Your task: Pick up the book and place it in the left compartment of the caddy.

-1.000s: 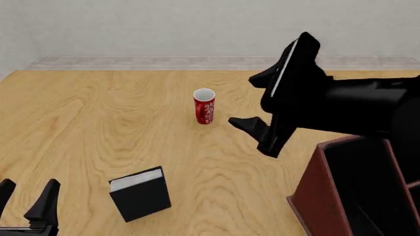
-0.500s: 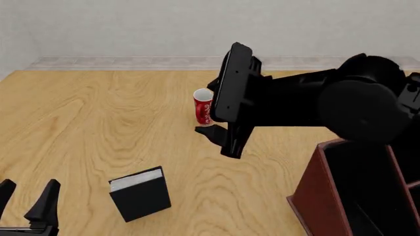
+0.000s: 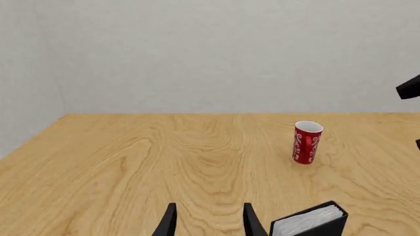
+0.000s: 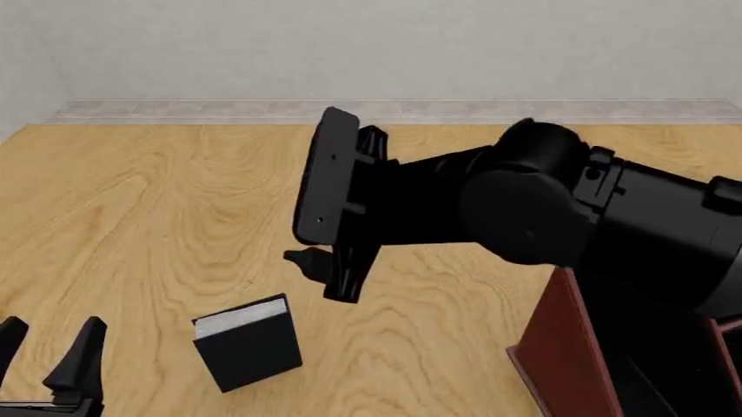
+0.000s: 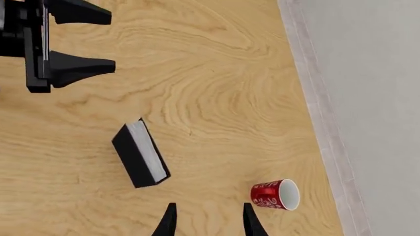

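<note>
The black book [image 4: 247, 341] stands on the table with its white page edge up; it also shows in the left wrist view [image 3: 308, 223] and the right wrist view [image 5: 141, 155]. My right gripper [image 4: 325, 274] is open and empty, hanging above the table just behind and to the right of the book [image 5: 207, 223]. My left gripper [image 4: 47, 356] is open and empty at the near left, left of the book [image 3: 208, 223]. The reddish-brown caddy [image 4: 562, 347] stands at the near right; its black left compartment [image 4: 655, 373] is partly hidden by my right arm.
A red cup [image 3: 306, 142] stands on the table beyond the book, also in the right wrist view [image 5: 276, 194]; my right arm hides it in the front view. The wall and baseboard [image 4: 174, 110] bound the far table edge.
My right gripper has swung left from above the table right of the cup to just behind the book, lowering a little and now covering the cup. The left arm and the book have not moved.
</note>
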Motion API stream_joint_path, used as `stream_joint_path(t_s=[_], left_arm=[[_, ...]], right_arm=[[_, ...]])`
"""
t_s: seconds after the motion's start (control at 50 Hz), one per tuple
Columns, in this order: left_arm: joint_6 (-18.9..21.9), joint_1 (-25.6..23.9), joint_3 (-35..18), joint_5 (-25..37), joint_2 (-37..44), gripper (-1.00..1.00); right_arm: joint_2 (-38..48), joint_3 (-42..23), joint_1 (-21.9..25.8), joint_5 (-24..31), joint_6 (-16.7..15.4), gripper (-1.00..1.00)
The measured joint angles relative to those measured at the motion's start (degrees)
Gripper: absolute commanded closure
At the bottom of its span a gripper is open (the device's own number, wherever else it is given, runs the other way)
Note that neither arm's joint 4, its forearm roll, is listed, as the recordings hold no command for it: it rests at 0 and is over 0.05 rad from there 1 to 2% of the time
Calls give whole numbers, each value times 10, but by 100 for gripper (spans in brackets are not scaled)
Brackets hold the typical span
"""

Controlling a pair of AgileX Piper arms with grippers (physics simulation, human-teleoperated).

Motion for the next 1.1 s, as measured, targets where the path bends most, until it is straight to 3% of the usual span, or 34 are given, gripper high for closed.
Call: stream_joint_path(t_s=[0.64,1.1], left_arm=[[0,0,-3,3,0,-100],[0,0,0,0,0,-100]], right_arm=[[45,26,44,-57,52,-100],[71,49,45,-94,64,-100]])
